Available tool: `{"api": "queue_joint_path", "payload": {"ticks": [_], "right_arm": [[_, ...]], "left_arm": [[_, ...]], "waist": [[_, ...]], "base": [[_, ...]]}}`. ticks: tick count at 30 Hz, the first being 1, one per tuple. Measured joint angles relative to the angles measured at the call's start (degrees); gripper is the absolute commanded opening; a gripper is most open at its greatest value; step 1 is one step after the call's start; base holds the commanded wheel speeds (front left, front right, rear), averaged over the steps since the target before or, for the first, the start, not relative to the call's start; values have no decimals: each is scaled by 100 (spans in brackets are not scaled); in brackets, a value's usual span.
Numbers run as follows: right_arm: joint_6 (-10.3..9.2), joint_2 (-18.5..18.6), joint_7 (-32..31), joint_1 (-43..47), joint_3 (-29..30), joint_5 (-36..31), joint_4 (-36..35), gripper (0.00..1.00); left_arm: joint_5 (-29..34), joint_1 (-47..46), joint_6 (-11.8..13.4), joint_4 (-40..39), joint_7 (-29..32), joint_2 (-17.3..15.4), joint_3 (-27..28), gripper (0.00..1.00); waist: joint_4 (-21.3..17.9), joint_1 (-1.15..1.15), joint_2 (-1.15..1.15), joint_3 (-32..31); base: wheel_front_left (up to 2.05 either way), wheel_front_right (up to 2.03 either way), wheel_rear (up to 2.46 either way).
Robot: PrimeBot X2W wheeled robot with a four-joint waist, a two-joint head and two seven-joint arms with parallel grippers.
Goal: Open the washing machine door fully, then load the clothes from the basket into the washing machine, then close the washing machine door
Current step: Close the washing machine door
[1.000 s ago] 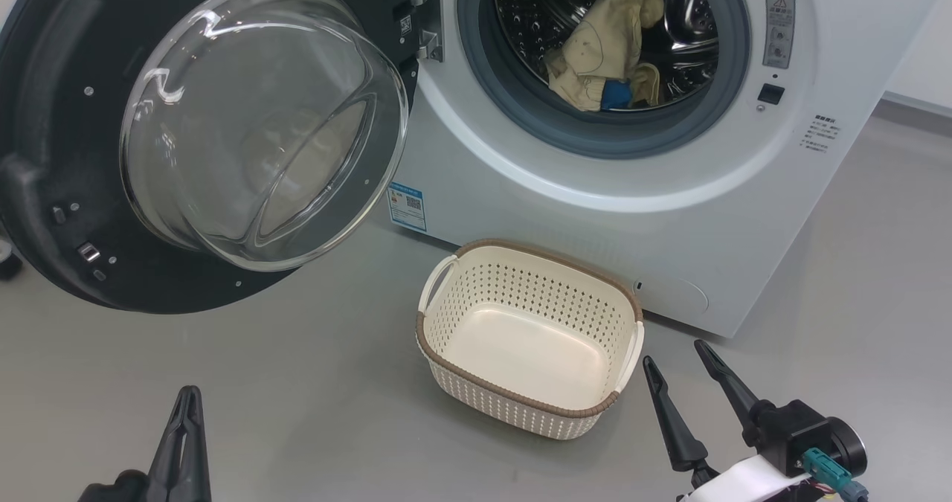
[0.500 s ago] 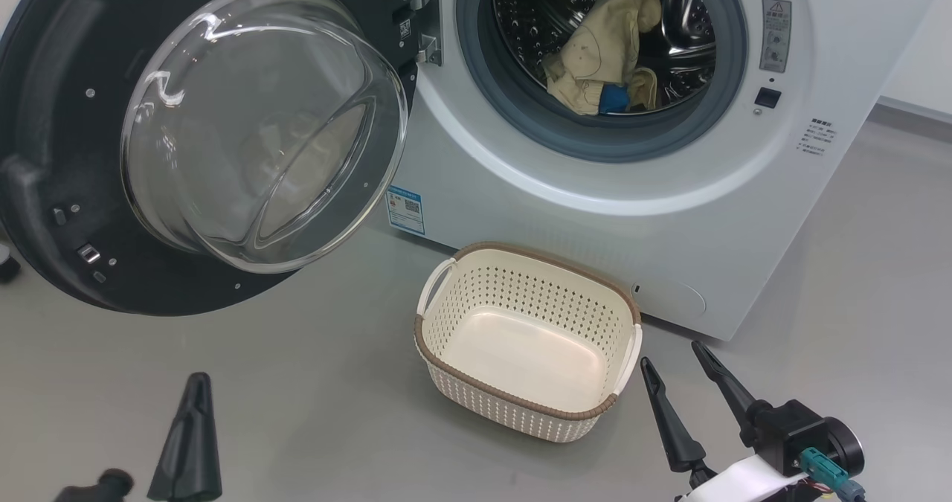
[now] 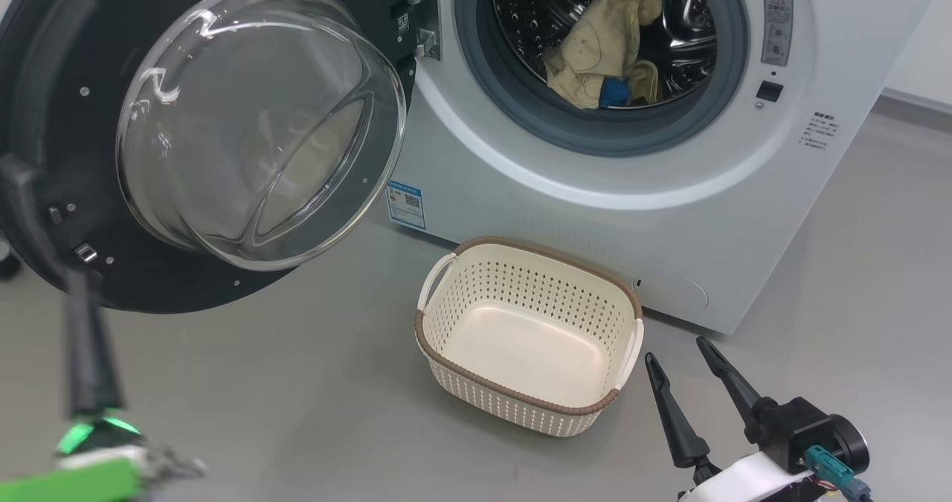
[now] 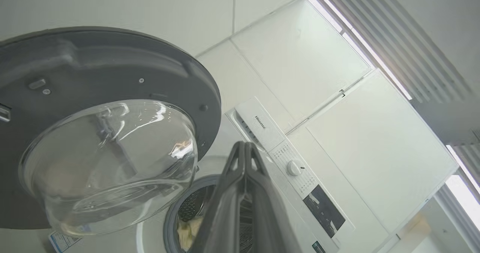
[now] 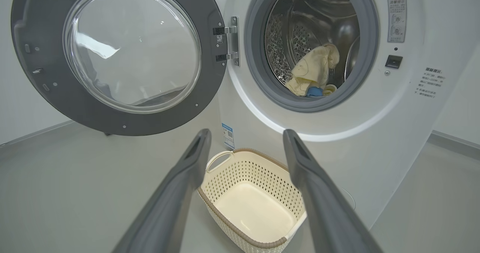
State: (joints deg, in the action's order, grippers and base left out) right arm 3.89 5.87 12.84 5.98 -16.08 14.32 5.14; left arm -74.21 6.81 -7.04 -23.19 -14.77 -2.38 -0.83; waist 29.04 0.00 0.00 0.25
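Clothes (image 3: 602,48) lie heaped in the perforated steel drum (image 3: 535,4) of the washing machine (image 3: 669,212), a cream-yellow bundle with a bright blue patch at its lower edge, low in the opening just behind the grey gasket (image 3: 472,48). On the floor (image 3: 297,398) before the machine stands the basket (image 3: 506,405), upright, its pale bottom bare. The washing machine door (image 3: 44,78) is swung wide to the robot's left, its glass bowl (image 3: 253,115) bulging outward.

The right jaws stand wide apart and hold nothing. Their two dark fingers (image 3: 673,413) point up toward the machine, near the basket's right handle but not touching it. In the right wrist view the basket (image 5: 258,178) sits between those fingers (image 5: 176,193), with the clothes (image 5: 313,73) well beyond, up in the drum.

The left jaws are pressed together with nothing between them. The left wrist view shows them as one dark wedge of fingers (image 4: 228,200) to the right of the door (image 4: 112,65). In the head view the left arm is blurred at the lower left, and a long dark finger (image 3: 89,353) crosses the door's lower rim. Whether it touches the rim cannot be told. Both jaws are well apart from the clothes.
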Motion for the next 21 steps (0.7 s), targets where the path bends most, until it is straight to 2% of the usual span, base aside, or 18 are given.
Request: {"api": "queue_joint_path", "payload": {"ticks": [3, 4, 5, 6, 12, 14, 16, 21], "right_arm": [[-4, 18, 0, -2, 23, -1, -51, 100], [-4, 18, 0, -2, 23, -1, -51, 100], [-9, 47, 0, -8, 32, -2, -86, 100], [-9, 47, 0, -8, 32, -2, -86, 100], [-49, 120, -1, -86, 65, -27, -140, 100], [-49, 134, -13, -87, 69, -27, -155, 100], [-48, 146, -18, -89, 73, -29, -169, 100], [-48, 178, -54, -99, 73, -36, -204, 100]], "left_arm": [[-820, -499, 0, -370, 0, -1, 837, 0], [-820, -499, 0, -370, 0, -1, 837, 0], [-1235, -773, 0, -417, -1, -2, 1365, 0], [-1235, -773, 0, -417, -1, -2, 1365, 0], [-1774, -1421, 0, -94, -1, -60, 2248, 0], [-1900, -1676, 47, 154, -2, -235, 2461, 0], [-2093, -1930, 207, 483, 2, -487, 2684, 0], [-2098, -2348, 765, 1441, 301, -1310, 2897, 0]], "waist": [[11, 0, 0, 69], [11, 0, 0, 69], [18, 0, 0, 119], [18, 0, 0, 119], [39, 0, 0, 253], [42, 0, 0, 292], [42, 0, 0, 330], [21, 0, 0, 401]], "base": [[0, 0, 0], [0, 0, 0], [0, 0, 0], [0, 0, 0], [0, 0, 0], [0, 0, 0], [0, 0, 0], [0, 0, 0]]}}
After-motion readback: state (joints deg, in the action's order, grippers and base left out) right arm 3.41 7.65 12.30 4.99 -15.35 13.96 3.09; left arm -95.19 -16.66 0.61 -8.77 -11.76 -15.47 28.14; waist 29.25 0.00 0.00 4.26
